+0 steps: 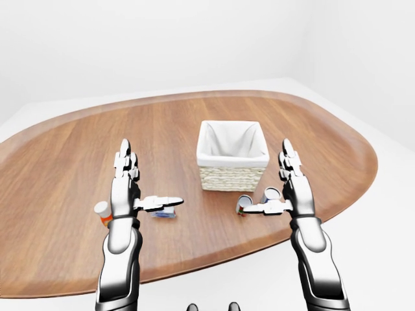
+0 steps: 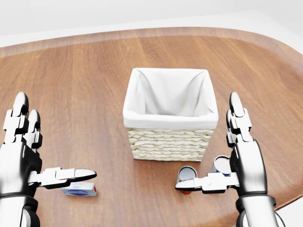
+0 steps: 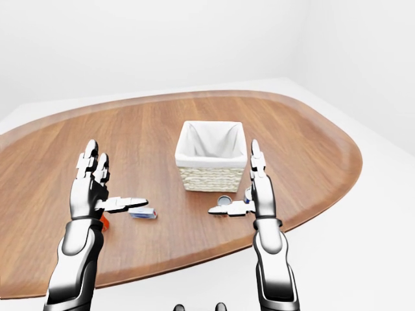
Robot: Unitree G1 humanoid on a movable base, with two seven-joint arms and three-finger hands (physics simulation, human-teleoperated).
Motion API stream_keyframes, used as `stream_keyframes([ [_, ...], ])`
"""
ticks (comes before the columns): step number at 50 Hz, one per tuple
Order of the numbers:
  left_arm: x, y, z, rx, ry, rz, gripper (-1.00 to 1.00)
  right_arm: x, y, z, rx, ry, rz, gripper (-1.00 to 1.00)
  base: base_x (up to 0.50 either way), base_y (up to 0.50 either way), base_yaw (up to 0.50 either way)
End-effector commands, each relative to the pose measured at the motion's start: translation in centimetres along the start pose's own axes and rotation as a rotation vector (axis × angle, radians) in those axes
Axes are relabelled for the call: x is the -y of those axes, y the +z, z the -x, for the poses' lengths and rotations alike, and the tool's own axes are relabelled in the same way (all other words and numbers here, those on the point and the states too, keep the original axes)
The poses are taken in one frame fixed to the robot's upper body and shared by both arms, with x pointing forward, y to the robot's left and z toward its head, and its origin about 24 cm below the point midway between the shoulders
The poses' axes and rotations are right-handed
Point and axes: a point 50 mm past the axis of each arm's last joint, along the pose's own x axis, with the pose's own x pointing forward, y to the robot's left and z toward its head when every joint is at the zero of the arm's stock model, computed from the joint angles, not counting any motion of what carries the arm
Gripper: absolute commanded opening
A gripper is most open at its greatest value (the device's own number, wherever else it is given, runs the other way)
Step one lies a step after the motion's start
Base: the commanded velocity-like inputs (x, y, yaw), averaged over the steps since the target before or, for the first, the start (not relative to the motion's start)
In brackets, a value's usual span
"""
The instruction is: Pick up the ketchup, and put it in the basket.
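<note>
The ketchup (image 1: 102, 212) is a small red-orange bottle with a white cap, standing on the wooden table just left of my left forearm; it does not show in the head view. The wicker basket (image 2: 168, 120) with a white liner stands in the middle of the table and nothing shows inside it. My left hand (image 2: 49, 142) is open and empty, raised above the table left of the basket. My right hand (image 2: 210, 151) is open and empty, raised just right of the basket's near corner. Neither hand touches anything.
A red-labelled can (image 2: 186, 176) and a blue-labelled can (image 2: 221, 164) stand below the basket, under my right thumb. A small blue and white box (image 2: 79, 189) lies under my left thumb. The table's curved edge (image 1: 337, 204) runs at the right.
</note>
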Motion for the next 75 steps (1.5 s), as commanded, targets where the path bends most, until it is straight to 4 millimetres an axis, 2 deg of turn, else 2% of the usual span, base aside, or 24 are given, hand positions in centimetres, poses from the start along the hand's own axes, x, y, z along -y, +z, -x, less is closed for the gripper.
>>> stream_keyframes([
  [1, 0.0, 0.0, 0.0, 0.002, -0.001, 0.002, 1.00, -0.1, -0.1, 0.0, -0.005, 0.009, -0.002, 1.00, 0.36, -0.01, 0.00],
  [16, 0.0, 0.0, 0.0, 0.001, -0.002, -0.001, 1.00, 0.1, -0.3, 0.0, -0.013, -0.004, -0.011, 1.00, 0.34, -0.06, 0.00],
  [40, -0.1, 0.4, 0.1, 0.015, 0.001, 0.000, 1.00, 0.4, 0.1, 0.2, 0.003, -0.021, -0.022, 1.00, 0.00, 0.00, 0.00],
  [46, -0.3, 1.1, 0.3, 0.045, 0.003, -0.002, 1.00, 0.4, -0.1, 0.2, -0.004, -0.024, -0.025, 1.00, 0.00, 0.00, 0.00],
  [52, -0.2, 0.8, 0.3, 0.031, 0.001, -0.003, 1.00, 0.1, -0.1, 0.5, -0.006, 0.005, -0.007, 1.00, 0.10, -0.02, 0.00],
  [60, -0.4, 1.3, 0.5, 0.053, 0.002, -0.013, 1.00, 0.4, -0.6, 0.4, -0.026, -0.018, -0.027, 1.00, 0.14, -0.03, 0.00],
  [67, -1.3, 1.9, 1.3, 0.072, 0.015, -0.044, 1.00, 0.7, 0.1, 0.5, 0.002, -0.025, -0.022, 1.00, 0.00, 0.00, 0.00],
  [75, -4.4, 5.1, 2.5, 0.189, 0.081, -0.162, 1.00, 0.9, 0.0, 0.6, -0.001, -0.029, -0.028, 1.00, 0.00, 0.00, 0.00],
])
